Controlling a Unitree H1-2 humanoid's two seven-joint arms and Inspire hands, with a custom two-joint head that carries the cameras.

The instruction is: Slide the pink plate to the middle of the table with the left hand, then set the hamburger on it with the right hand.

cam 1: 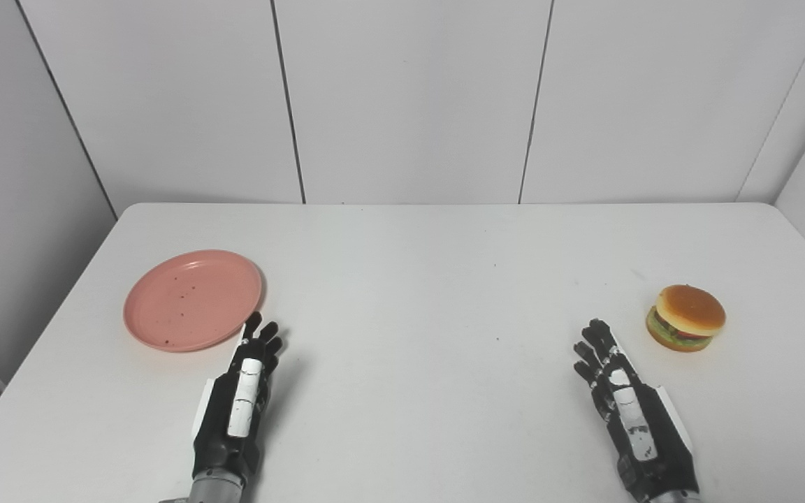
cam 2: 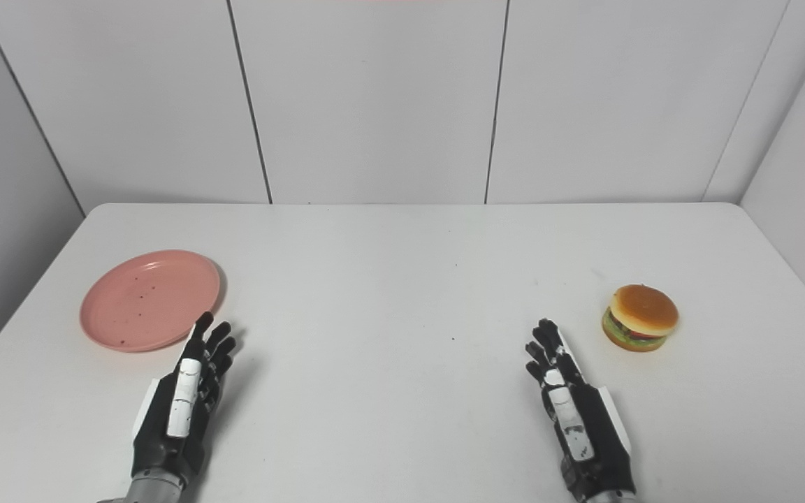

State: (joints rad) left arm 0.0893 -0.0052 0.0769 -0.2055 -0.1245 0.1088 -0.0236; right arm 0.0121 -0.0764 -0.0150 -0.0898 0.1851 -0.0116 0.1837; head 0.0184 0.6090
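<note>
A pink plate (cam 1: pixel 193 299) lies flat on the left part of the white table (cam 1: pixel 416 279), with small dark specks on it. My left hand (cam 1: pixel 243 391) is open just in front of and to the right of the plate, fingertips close to its near rim, holding nothing. A toy hamburger (cam 1: pixel 685 318) with a brown bun stands on the right side of the table. My right hand (cam 1: pixel 619 391) is open, below and to the left of the hamburger, apart from it.
White wall panels (cam 1: pixel 409 98) rise right behind the table's far edge. The table's left edge (cam 1: pixel 60 293) runs close to the plate, and the right edge lies a little beyond the hamburger.
</note>
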